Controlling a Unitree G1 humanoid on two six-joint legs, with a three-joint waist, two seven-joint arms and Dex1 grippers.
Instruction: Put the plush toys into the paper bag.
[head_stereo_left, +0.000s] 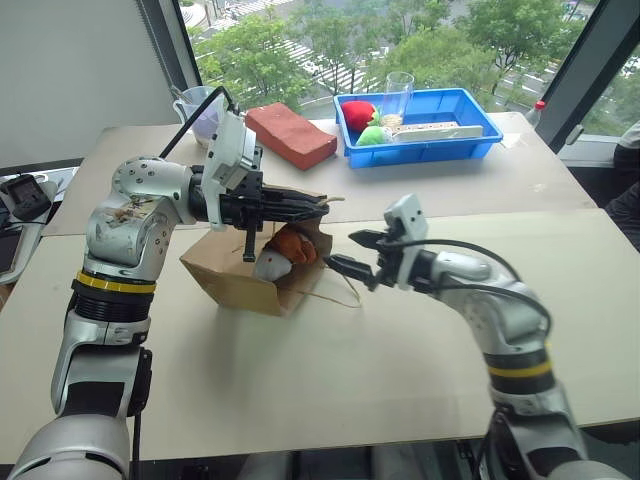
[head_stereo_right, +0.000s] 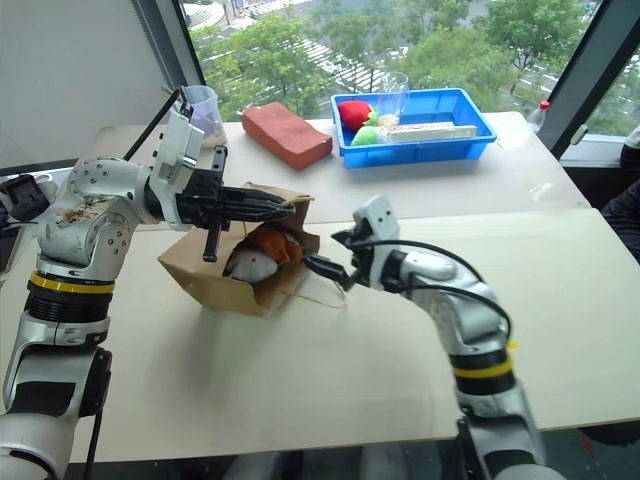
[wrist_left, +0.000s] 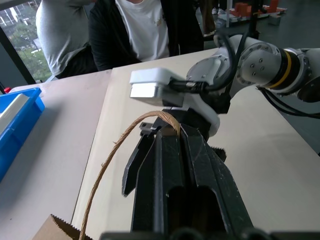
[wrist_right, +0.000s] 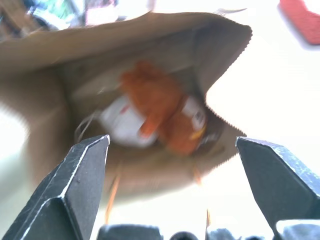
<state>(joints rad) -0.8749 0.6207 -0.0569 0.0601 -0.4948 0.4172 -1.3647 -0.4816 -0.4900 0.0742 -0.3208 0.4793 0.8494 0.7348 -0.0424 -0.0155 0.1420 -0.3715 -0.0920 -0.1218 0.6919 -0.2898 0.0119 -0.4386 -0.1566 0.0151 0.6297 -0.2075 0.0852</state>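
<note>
Brown paper bag (head_stereo_left: 235, 275) lying on its side on the table (head_stereo_left: 400, 340), mouth held open by left gripper (head_stereo_left: 315, 207) clamped on a cord handle (wrist_left: 125, 140). Orange monkey (head_stereo_right: 277, 243) and white toy (head_stereo_right: 248, 263) both tucked inside. Right gripper (head_stereo_left: 355, 252) just outside the mouth, fingers spread wide, holding nothing.

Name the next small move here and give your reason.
Probably draw the right gripper a little closer to the paper bag. Its jaws stand wide open and empty just outside the mouth, while the orange monkey and the white toy both lie inside. The left gripper is shut on the cord handle, holding the mouth up.
</note>
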